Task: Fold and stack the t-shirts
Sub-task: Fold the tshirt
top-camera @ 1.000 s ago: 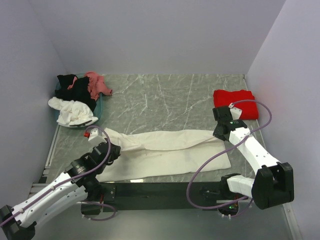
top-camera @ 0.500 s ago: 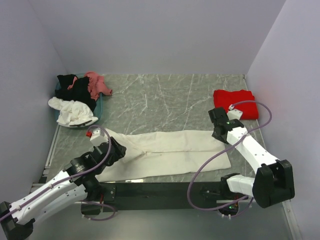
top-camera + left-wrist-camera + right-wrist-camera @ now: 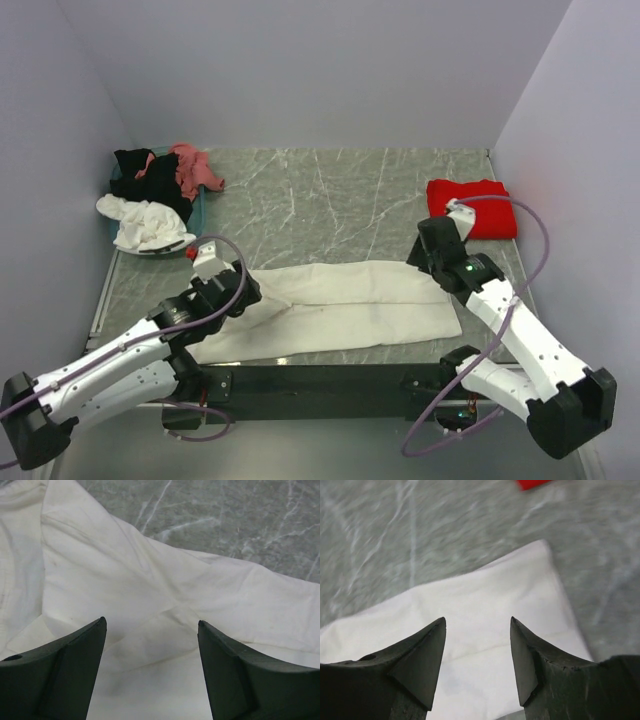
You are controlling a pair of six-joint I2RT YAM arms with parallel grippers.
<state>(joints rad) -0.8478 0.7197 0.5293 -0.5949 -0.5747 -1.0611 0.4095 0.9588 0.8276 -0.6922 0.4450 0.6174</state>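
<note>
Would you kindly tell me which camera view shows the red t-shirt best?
The top view: the red t-shirt appears almost whole there, at the far right. The right wrist view catches only a small corner of it at its upper edge. The left wrist view shows none of it, only the cream shirt.

Grey marbled table point(image 3: 330, 195). Bears cream t-shirt point(image 3: 350, 305), folded into a long band, flat near front edge; folded red t-shirt point(image 3: 480, 200) far right; teal bin point(image 3: 203, 215) far left, heaped with black, pink and white shirts point(image 3: 150, 185).
</note>
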